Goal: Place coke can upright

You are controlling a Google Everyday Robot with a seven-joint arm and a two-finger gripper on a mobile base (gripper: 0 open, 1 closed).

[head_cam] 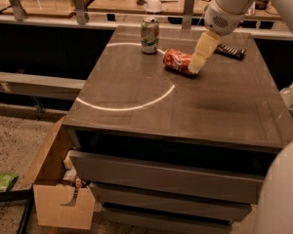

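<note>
The red coke can [177, 60] lies on its side on the grey tabletop [185, 101], toward the back middle. My gripper [195, 68] hangs from the white arm at the upper right, and its cream-coloured tip is at the can's right end, but still well above the table, not touching it. A green-and-white soda can [149, 34] stands upright just behind and to the left of the coke can.
A dark flat bar-shaped object [230, 51] lies at the back right of the table. Drawers sit under the tabletop. An open cardboard box [58, 189] stands on the floor at the left. A counter with clutter runs behind the table.
</note>
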